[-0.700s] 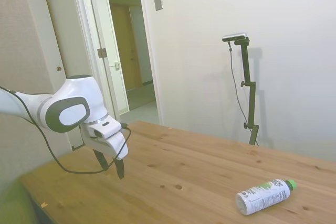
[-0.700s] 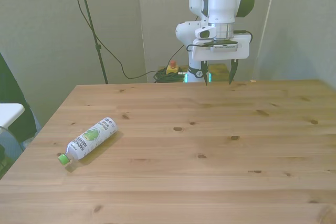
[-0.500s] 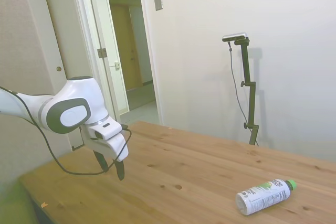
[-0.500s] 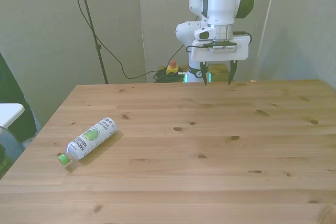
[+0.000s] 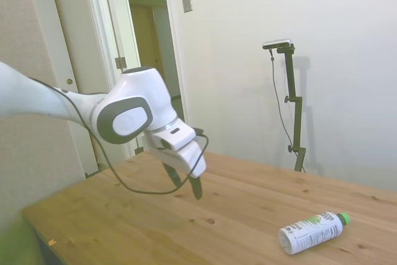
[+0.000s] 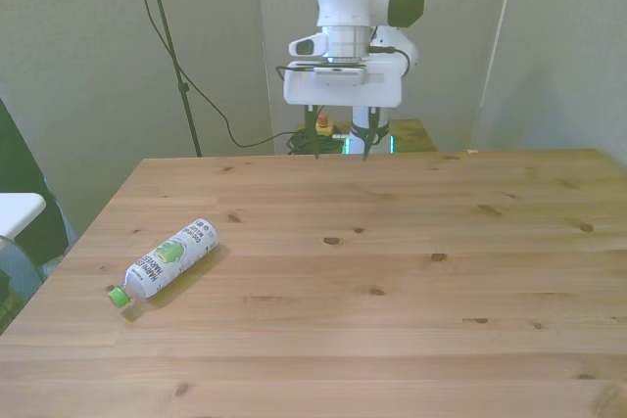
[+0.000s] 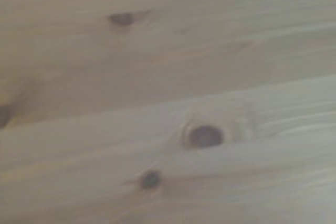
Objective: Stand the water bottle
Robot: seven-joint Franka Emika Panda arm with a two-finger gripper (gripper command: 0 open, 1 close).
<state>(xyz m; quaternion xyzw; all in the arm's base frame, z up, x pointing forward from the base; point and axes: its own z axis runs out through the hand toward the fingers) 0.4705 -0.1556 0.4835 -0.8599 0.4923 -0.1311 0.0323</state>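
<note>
Lying on its side: the water bottle (image 6: 165,263) rests flat on the tabletop (image 6: 411,310), near the edge at the front view's left, closer to the camera-side edge than I am.
Bottle's long axis: diagonal across the boards; the green cap (image 6: 118,296) points toward the near corner at the front view's left, and the base points inward toward the table's middle.
Bottle from the side: it lies well apart from me, cap toward that view's right.
Task progress: by my judgement, nothing done yet; the bottle is not upright.
Bare wood between: only planks with dark knots (image 7: 205,136), which is all my wrist view shows, out of focus.
My gripper (image 6: 340,151): hanging above the tabletop, fingers pointing down, spread apart and holding nothing.
Direction to travel: I judge the bottle lies diagonally away, toward the front view's left and nearer edge.
Likely need: turning my jaws square across that slanted axis.
</note>
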